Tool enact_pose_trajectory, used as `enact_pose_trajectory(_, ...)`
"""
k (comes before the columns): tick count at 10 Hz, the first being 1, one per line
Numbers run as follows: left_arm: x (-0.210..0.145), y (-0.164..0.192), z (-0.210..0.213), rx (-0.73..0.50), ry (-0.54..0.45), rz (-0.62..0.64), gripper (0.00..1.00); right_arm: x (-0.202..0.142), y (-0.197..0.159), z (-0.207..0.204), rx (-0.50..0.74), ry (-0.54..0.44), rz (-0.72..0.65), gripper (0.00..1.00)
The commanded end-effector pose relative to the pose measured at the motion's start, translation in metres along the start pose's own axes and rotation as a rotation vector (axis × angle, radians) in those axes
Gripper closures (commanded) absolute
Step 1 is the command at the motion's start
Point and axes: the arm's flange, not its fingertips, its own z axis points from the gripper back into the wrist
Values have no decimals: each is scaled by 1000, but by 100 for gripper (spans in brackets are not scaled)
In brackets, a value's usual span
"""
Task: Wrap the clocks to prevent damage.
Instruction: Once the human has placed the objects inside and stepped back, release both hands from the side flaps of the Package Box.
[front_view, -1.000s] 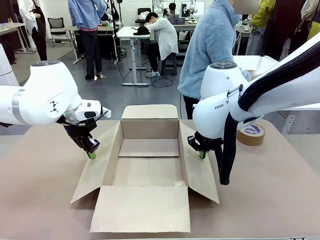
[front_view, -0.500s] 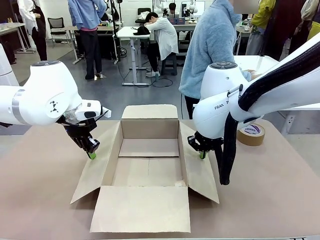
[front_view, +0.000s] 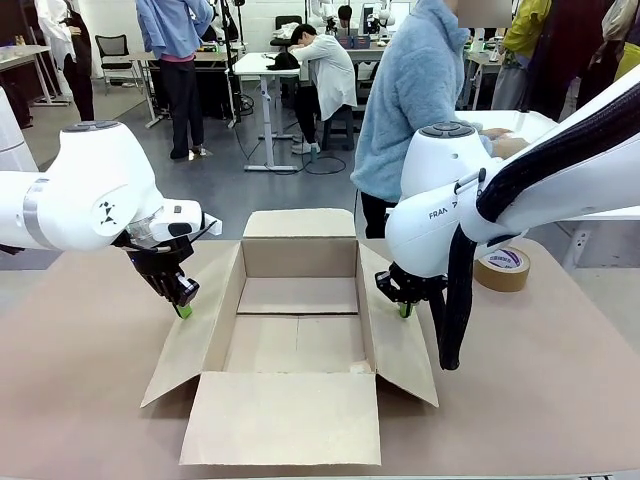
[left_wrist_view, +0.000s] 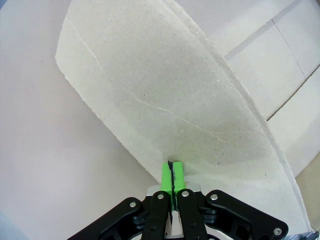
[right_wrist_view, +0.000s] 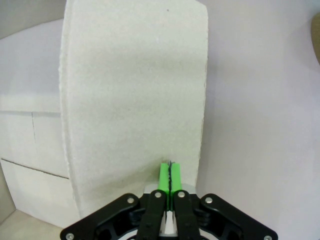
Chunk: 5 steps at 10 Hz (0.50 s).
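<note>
Both closed, left claw (front_view: 184, 311), right claw (front_view: 404, 310), carton (front_view: 297, 345)

This is looking like a robotics lab sharing an open office hall. A white robot arm (front_view: 85, 195) is working at a near table (front_view: 80, 380). Beyond it, a person (front_view: 322, 68) is sitting at a white desk (front_view: 258, 66), others are standing about, an office chair (front_view: 118, 48) is standing far left, and cables (front_view: 322, 163) are trailing over the grey floor.

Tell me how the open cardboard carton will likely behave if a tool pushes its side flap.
The carton is empty, so it probably is light and would slide on the table. Its splayed side flap would likely bend at the crease rather than resist.
</note>
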Motion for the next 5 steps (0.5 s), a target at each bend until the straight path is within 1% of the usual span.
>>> enact_pose_trajectory(1,-1,0,-1,-2,9,-2,100,-1,1,-1,-22,-8,-11,99)
enact_pose_trajectory(5,-1,0,-1,-2,9,-2,100,-1,1,-1,-22,-8,-11,99)
